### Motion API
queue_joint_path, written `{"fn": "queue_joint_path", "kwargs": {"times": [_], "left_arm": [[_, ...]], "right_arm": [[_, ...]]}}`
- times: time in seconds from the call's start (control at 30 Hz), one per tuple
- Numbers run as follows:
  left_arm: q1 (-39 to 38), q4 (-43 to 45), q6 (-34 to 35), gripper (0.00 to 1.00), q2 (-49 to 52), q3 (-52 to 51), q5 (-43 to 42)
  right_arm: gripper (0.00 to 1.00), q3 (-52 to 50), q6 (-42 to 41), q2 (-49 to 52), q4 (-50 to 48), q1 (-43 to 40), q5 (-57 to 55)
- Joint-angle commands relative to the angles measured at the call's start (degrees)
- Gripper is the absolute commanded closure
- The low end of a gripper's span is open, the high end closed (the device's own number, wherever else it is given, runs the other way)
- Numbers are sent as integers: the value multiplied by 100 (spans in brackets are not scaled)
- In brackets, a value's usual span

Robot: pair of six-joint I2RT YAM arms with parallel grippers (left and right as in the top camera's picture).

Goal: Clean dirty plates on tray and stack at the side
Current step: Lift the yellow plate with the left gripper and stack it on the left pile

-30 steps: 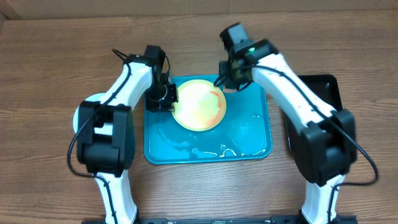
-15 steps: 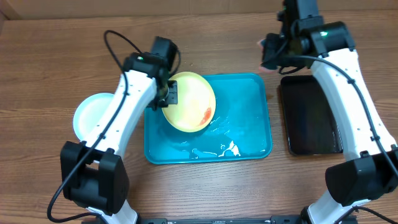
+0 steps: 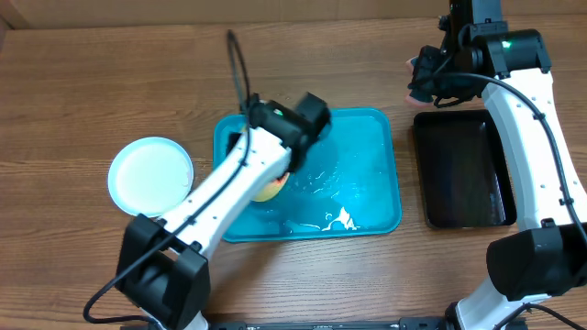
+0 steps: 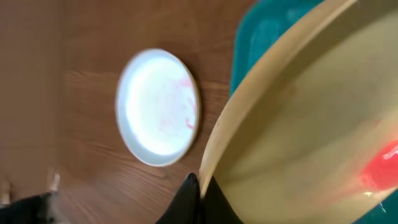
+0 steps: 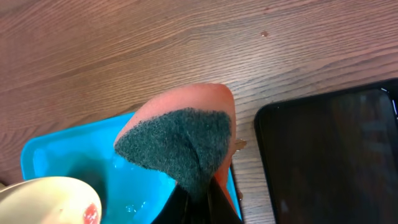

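Note:
My left gripper [image 4: 199, 190] is shut on the rim of a pale yellow-green plate [image 4: 311, 118], held tilted, with a red sauce smear [image 4: 382, 165] on it. In the overhead view the plate [image 3: 271, 191] peeks out under my left arm, over the left part of the turquoise tray [image 3: 371, 151]. A light-blue plate [image 3: 151, 174] lies on the table left of the tray and shows a faint pink smear in the left wrist view [image 4: 158, 106]. My right gripper [image 3: 427, 81] is shut on an orange sponge with a dark green pad [image 5: 180, 140], above the tray's far right corner.
A glossy black tray [image 3: 463, 170] lies right of the turquoise tray and shows in the right wrist view [image 5: 336, 155]. Water puddles [image 3: 339, 218] sit on the turquoise tray's floor. The table is brown wood.
My right gripper left the plate and moved up and right with the sponge. My left arm lifted the yellow-green plate, tilted it and swung over it, hiding most of it from above.

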State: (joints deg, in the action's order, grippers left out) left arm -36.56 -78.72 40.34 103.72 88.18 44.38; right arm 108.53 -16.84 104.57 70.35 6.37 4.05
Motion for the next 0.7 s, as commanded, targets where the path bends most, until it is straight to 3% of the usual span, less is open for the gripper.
{"fn": "queue_joint_path", "kwargs": {"times": [0.0, 0.37, 0.67], "left_arm": [[-422, -125, 662, 96, -79, -15, 1480], [-1224, -361, 664, 96, -79, -15, 3265], [-1447, -356, 831, 96, -79, -15, 3434]], "right_arm": [[96, 103, 55, -55, -13, -13, 4], [96, 105, 57, -55, 11, -13, -9], [96, 103, 57, -55, 31, -13, -9]]}}
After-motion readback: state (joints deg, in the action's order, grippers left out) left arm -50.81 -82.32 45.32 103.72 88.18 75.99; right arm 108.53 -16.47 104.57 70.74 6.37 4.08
